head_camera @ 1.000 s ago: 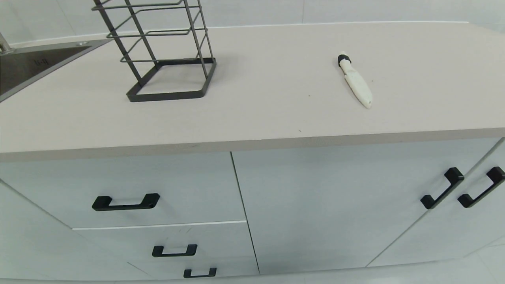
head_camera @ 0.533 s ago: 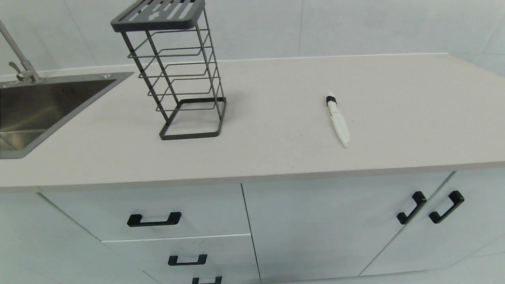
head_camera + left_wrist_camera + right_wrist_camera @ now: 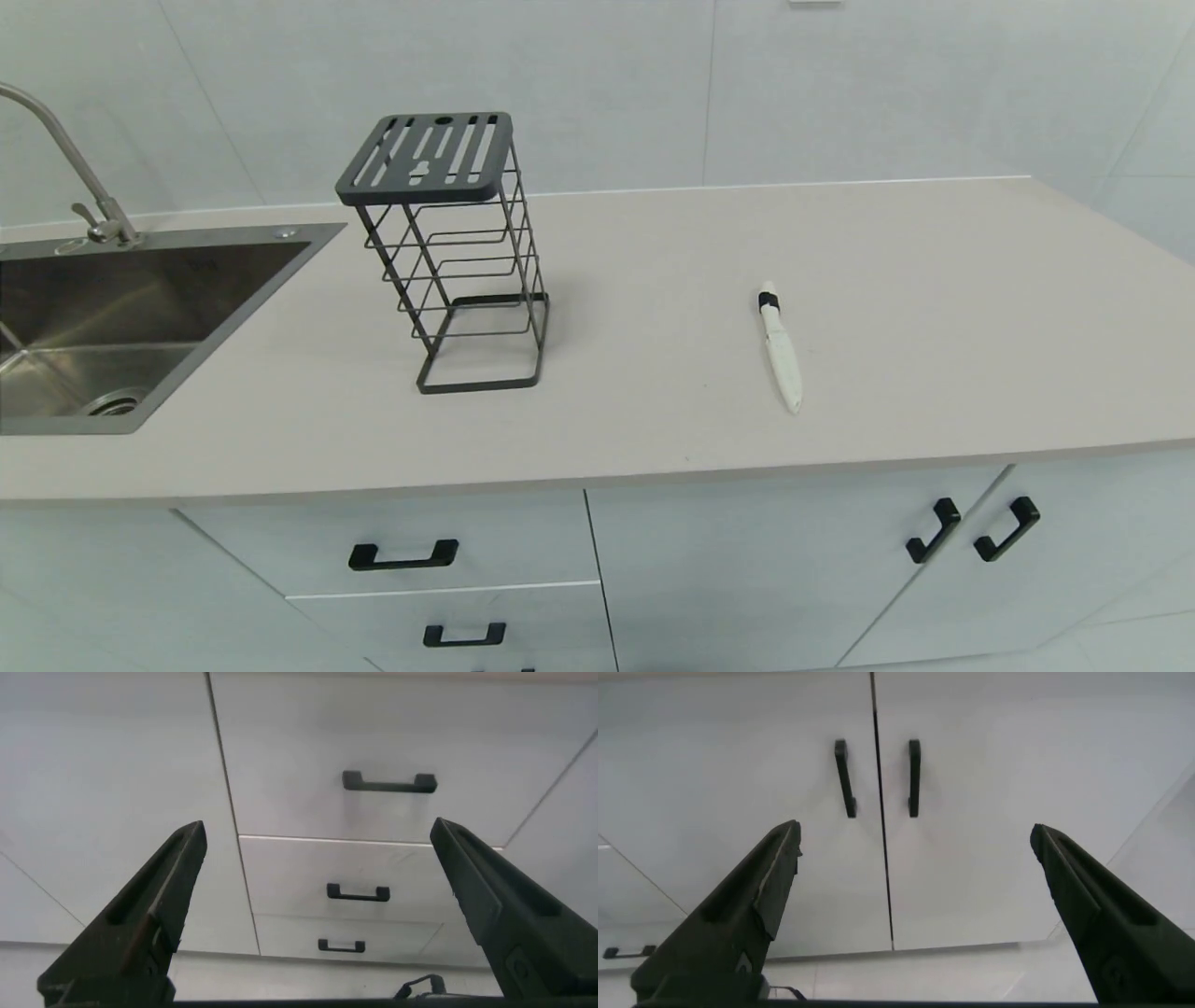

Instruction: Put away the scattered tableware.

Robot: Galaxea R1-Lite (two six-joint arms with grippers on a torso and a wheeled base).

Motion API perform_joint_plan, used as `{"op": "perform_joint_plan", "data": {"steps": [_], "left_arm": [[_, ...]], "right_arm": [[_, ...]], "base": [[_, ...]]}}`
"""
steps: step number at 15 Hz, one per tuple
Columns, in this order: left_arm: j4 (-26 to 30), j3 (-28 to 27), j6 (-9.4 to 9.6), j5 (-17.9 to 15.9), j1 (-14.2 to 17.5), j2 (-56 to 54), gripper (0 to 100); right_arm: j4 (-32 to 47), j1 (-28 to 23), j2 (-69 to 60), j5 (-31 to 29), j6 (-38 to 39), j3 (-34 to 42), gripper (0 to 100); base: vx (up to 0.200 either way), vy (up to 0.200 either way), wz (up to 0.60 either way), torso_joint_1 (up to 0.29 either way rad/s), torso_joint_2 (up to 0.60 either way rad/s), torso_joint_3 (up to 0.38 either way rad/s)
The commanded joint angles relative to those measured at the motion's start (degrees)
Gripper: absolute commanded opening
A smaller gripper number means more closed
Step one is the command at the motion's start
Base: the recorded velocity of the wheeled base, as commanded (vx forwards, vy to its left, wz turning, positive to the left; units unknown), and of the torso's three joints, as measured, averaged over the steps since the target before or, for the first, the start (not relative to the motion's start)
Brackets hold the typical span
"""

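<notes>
I see bright, even, diffuse light. Black wire rack with slotted top [image 3: 457, 271] throws faint soft shadow beside its base onto beige matte countertop [image 3: 887, 261]. Stainless steel sink [image 3: 187, 289] shows mild streaky sheen. Countertop front edge bows slightly.

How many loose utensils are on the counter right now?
1. A white knife lies flat on the countertop, right of the wire rack and apart from it. Part of the sink is cut off, so more could be hidden there.
</notes>
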Motion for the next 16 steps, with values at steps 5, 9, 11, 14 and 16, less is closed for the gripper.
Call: {"op": "perform_joint_plan", "data": {"steps": [5, 9, 11, 14, 16], "left_arm": [[-0.1, 0.0, -0.10, 0.0, 0.1, 0.1, 100], [-0.1, 0.0, -0.19, 0.0, 0.0, 0.1, 100], [-0.1, 0.0, -0.19, 0.0, 0.1, 0.1, 100], [-0.1, 0.0, -0.19, 0.0, 0.1, 0.1, 100], [-0.1, 0.0, -0.19, 0.0, 0.1, 0.1, 100]], "right_arm": [[0.0, 0.0, 0.1, 0.0, 0.0, 0.0, 100], [0.0, 0.0, 0.1, 0.0, 0.0, 0.0, 100], [0.0, 0.0, 0.1, 0.0, 0.0, 0.0, 100], [0.0, 0.0, 0.1, 0.0, -0.1, 0.0, 100], [0.1, 0.0, 0.1, 0.2, -0.6, 0.0, 100]], "base": [[0.000, 0.000, 0.00, 0.302, -0.52, -0.244], [0.000, 0.000, 0.00, 0.283, -0.54, -0.256], [0.000, 0.000, 0.00, 0.290, -0.57, -0.269], [0.000, 0.000, 0.00, 0.308, -0.59, -0.266], [0.000, 0.000, 0.60, 0.298, -0.58, -0.278]]}}
